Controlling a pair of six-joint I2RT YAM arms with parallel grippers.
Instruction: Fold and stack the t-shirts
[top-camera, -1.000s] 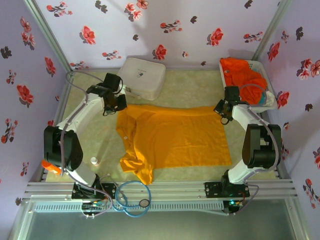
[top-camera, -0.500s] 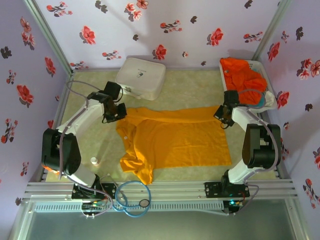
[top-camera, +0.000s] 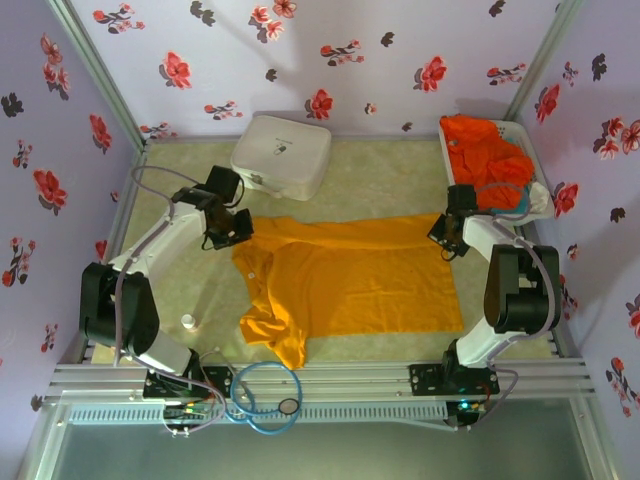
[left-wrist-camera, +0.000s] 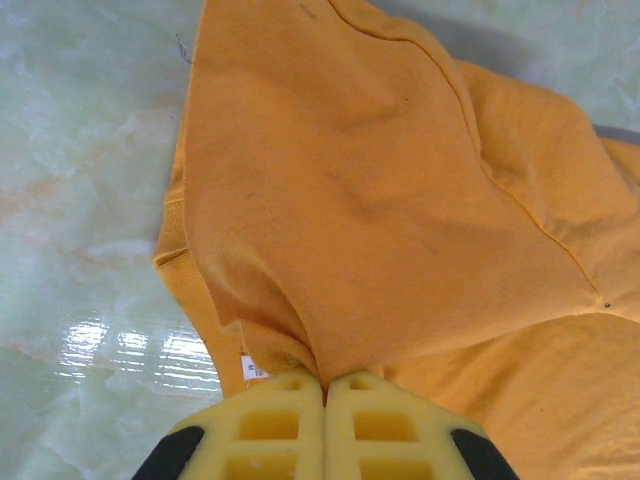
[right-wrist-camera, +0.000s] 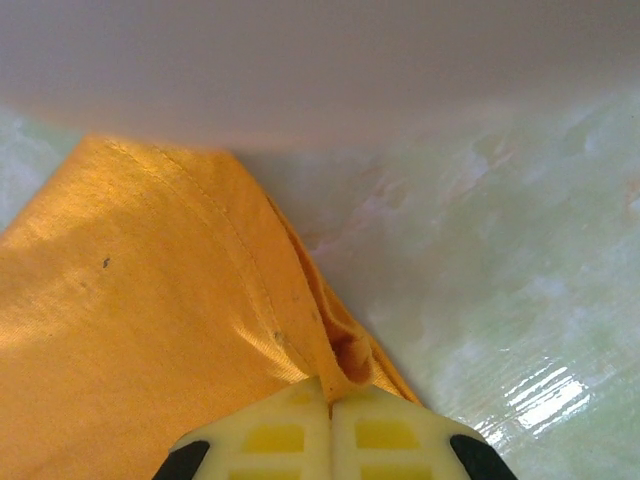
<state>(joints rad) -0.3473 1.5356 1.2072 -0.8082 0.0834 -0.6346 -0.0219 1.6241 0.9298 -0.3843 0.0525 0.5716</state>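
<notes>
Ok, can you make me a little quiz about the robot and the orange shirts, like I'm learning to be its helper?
1. True or false: the left gripper is shut on the yellow-orange t-shirt.
2. Where is the red-orange t-shirt? A) in the white basket at the far right; B) in the left gripper; C) spread flat between both grippers.
3. Fill the gap: the right gripper is pinching the far right corner of the ___ t-shirt.

Key: 1 true; 2 A; 3 yellow-orange.
</notes>
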